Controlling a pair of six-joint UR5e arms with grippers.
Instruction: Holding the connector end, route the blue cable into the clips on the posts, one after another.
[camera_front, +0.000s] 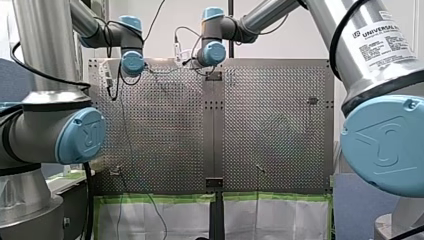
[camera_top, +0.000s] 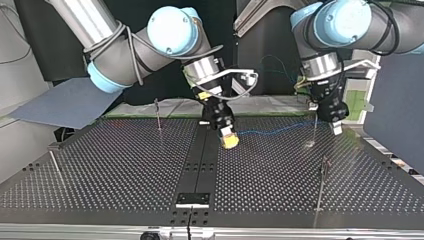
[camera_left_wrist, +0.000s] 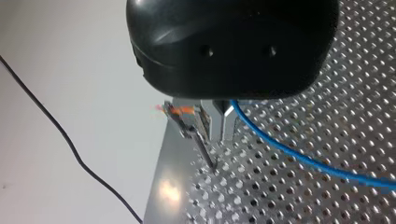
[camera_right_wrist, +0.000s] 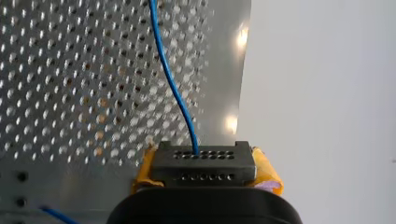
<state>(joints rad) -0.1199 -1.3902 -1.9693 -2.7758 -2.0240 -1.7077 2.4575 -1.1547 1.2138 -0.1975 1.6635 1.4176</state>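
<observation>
In the right wrist view my right gripper (camera_right_wrist: 205, 173) is shut on the black connector (camera_right_wrist: 205, 161), with yellow pads (camera_right_wrist: 267, 171) on either side. The blue cable (camera_right_wrist: 170, 79) leaves the connector and runs ahead over the perforated table. In the top view my right gripper (camera_top: 229, 139) hangs over the centre strip, and the cable (camera_top: 272, 131) stretches across to my left gripper (camera_top: 337, 127) at the far right corner. My left gripper (camera_left_wrist: 220, 137) has its metal fingers (camera_left_wrist: 229, 125) shut on the cable (camera_left_wrist: 299, 156), right beside a thin post with a clip (camera_left_wrist: 192, 130).
More thin posts stand on the table: one at the top view's far left (camera_top: 158, 114), one at its left edge (camera_top: 54, 164), one at the near right (camera_top: 323, 176). The table edge (camera_left_wrist: 161, 186) lies just beside my left gripper. A black wire (camera_left_wrist: 60, 135) hangs off the table.
</observation>
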